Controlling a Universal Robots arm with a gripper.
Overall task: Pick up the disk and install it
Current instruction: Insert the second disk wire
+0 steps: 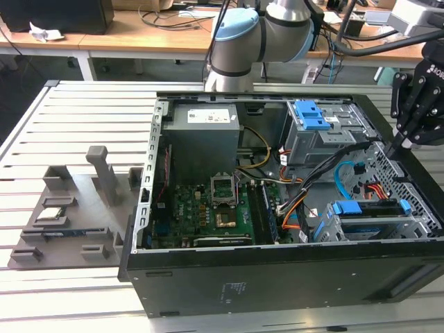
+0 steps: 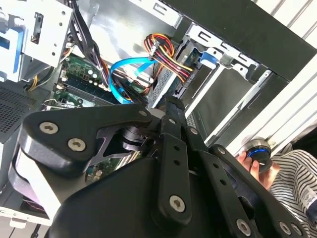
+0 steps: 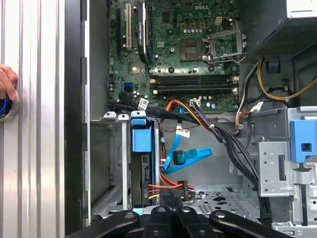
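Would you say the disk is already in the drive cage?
In: the disk stands inside the cage, blue carrier visible.

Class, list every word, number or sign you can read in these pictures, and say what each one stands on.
White label on the power supply: too small to read.
Label on the case side panel: too small to read.
White cable tags: too blurred to read.
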